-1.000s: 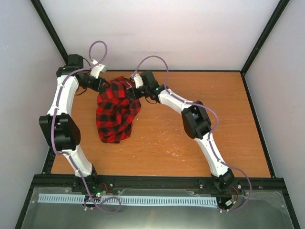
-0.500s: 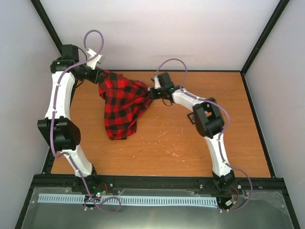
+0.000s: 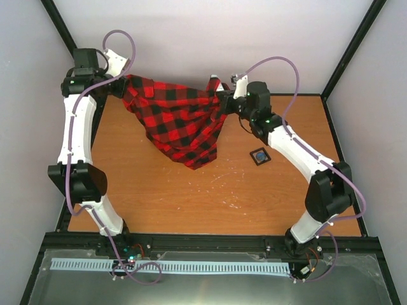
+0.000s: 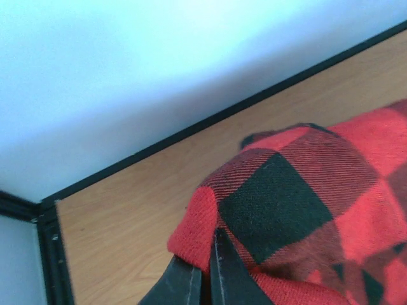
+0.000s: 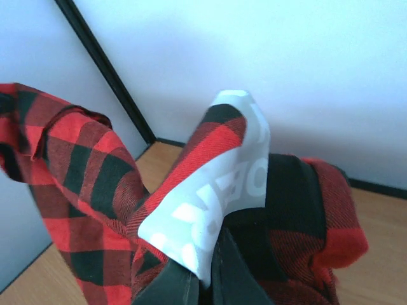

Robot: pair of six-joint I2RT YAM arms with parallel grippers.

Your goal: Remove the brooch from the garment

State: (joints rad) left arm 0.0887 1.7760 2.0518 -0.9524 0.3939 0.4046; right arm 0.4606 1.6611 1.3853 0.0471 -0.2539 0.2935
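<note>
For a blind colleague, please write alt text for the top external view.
The left gripper and right gripper hold a red-and-black checked shirt stretched between them over a wooden table. A small dark square piece with a blue centre lies on the table near the right arm.

Top cam looks down from the near side over the whole counter point(image 3: 191, 190), both wrist cams sit right up against the garment point(image 3: 181, 121) all three share.

Bright even light, soft shadows; wrist pics bluish, foreground slightly blurred.
</note>
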